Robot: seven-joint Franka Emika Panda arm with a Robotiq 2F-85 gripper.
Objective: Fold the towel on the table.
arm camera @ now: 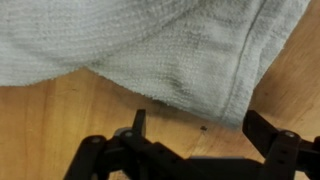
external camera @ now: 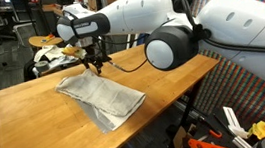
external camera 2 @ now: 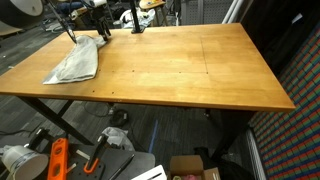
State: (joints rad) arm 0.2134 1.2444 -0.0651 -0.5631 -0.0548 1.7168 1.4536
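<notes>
The towel (external camera: 101, 98) lies flat and off-white on the table (external camera: 31, 108), its long side running diagonally. In an exterior view the towel (external camera 2: 75, 62) sits near the far left corner of the table (external camera 2: 200, 70). My gripper (external camera: 96, 66) hangs just above the towel's far end, jaws pointing down. It also shows in an exterior view as the gripper (external camera 2: 103, 30) over that end. In the wrist view the towel (arm camera: 150, 45) fills the top. The gripper (arm camera: 200, 125) is open over bare wood (arm camera: 60, 115) just off the hem, with nothing between the fingers.
A small round stool (external camera: 43, 41) with clutter stands beyond the table's far edge. In front of the table lie an orange tool (external camera 2: 57, 160) and a cardboard box (external camera 2: 195, 170). The robot's white arm (external camera: 169, 40) reaches in over the back corner.
</notes>
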